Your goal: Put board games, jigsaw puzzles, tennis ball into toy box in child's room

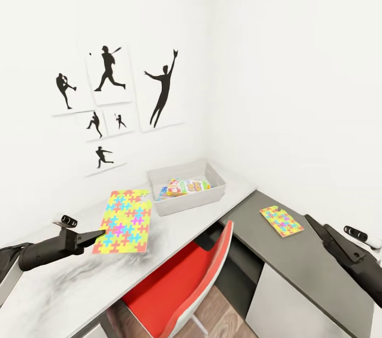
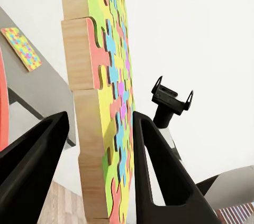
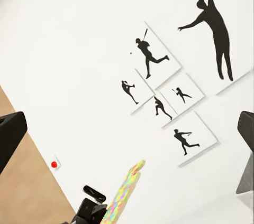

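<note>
My left gripper (image 1: 101, 234) is shut on the edge of a large jigsaw puzzle (image 1: 124, 219), holding it tilted just above the table (image 1: 63, 285). In the left wrist view the puzzle board (image 2: 106, 102) stands between the two black fingers (image 2: 159, 171). The pale grey toy box (image 1: 191, 201) sits behind it in the corner, with colourful board games (image 1: 183, 187) inside. A smaller jigsaw puzzle (image 1: 281, 220) lies flat on the darker table section at the right. My right gripper (image 1: 310, 219) hovers open just right of it, holding nothing. The tennis ball and bed are out of view.
A red chair (image 1: 180, 285) is tucked under the table's inner corner. Black baseball-player silhouette pictures (image 1: 109, 94) hang on the white wall behind. A red round wall button (image 3: 54, 164) appears in the right wrist view.
</note>
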Available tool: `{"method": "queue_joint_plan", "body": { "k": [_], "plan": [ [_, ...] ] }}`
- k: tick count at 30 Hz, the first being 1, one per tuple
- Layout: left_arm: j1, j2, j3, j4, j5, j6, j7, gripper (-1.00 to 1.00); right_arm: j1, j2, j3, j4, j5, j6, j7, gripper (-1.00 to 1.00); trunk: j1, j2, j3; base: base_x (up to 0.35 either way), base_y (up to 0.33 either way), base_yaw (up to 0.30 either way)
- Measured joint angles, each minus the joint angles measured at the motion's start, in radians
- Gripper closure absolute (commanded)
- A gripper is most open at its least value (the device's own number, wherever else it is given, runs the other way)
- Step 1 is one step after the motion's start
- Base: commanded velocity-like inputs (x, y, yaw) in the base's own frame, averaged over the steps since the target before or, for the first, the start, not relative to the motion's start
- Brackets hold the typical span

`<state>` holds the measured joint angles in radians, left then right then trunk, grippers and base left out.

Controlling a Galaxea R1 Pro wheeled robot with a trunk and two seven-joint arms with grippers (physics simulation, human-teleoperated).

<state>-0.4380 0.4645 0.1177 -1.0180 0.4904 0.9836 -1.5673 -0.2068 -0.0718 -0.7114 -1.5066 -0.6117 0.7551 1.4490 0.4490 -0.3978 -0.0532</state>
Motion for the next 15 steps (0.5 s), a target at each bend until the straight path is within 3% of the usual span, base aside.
{"method": "queue_joint_plan", "body": {
  "k": [10, 15],
  "plan": [
    [0.000, 0.000, 0.000, 0.000, 0.000, 0.000, 0.000, 1.00, 0.000, 0.000, 0.001, 0.000, -0.001, 0.001, 0.000, -1.00, 0.000, 0.000, 0.010, 0.208, -0.223, -0.174],
    [0.000, 0.000, 0.001, 0.000, 0.001, 0.000, 0.000, 1.00, 0.000, 0.000, 0.003, 0.001, -0.001, 0.000, 0.000, -1.00, 0.000, 0.000, 0.016, 0.073, -0.151, -0.198]
  ]
}}
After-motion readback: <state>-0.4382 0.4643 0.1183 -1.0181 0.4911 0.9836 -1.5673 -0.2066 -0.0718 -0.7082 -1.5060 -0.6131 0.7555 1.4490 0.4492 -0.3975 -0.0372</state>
